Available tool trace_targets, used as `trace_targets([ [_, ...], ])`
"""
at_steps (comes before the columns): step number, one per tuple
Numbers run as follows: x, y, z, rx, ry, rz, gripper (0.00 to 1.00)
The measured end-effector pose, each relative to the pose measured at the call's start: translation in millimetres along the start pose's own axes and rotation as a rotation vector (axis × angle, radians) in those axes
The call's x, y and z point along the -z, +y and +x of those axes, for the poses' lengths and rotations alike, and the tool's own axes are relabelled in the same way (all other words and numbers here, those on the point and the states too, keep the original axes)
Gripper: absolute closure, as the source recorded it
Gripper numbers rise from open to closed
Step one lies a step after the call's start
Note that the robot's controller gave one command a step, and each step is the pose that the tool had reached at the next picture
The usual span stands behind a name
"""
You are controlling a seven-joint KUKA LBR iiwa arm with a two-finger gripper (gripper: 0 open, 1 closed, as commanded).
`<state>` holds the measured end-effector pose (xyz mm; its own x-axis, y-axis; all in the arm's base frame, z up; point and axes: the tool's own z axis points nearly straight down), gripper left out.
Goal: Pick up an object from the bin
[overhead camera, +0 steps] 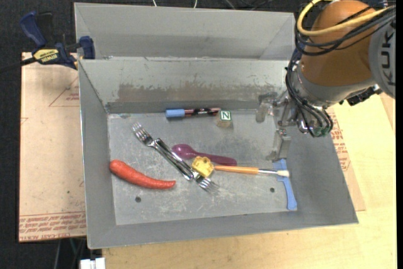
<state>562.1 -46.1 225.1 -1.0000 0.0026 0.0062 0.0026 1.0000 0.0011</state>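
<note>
Over the right part of the grey bin point(189, 75), in the camera view, the hand point(277, 145) is hung from the orange-covered wrist, close to the right wall. How far it is open cannot be told, and nothing is seen held in it. Just in front of it a thin orange stick point(242, 169) with a white end is laid, its long axis running left to right, the white end nearest the hand. A blue strip point(288, 191) is laid beside that end, its length running front to back along the foot of the right wall. At the stick's left end a small yellow piece point(202, 166), a purple spoon point(189, 152) and a silver fork point(160, 149) are crossed in a loose group. A red chilli point(141, 177) is found further left, well apart from the hand. The white end and the blue strip are judged nearest. A short descent toward the front would be called for, with the grip set across the chosen thing's long axis.
</note>
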Motion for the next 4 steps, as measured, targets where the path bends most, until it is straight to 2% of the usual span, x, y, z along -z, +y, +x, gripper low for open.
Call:
trace_targets([
  [1, 5, 0, -1.2, 0.002, -0.008, 0.001, 0.00],
  [2, -119, 0, 16.3, -0.108, -0.009, -0.001, 0.00],
  [3, -76, -1, 17.9, -0.094, -0.018, 0.000, 0.00],
  [4, -128, -17, 22.6, -0.117, 0.001, -0.002, 0.00],
])
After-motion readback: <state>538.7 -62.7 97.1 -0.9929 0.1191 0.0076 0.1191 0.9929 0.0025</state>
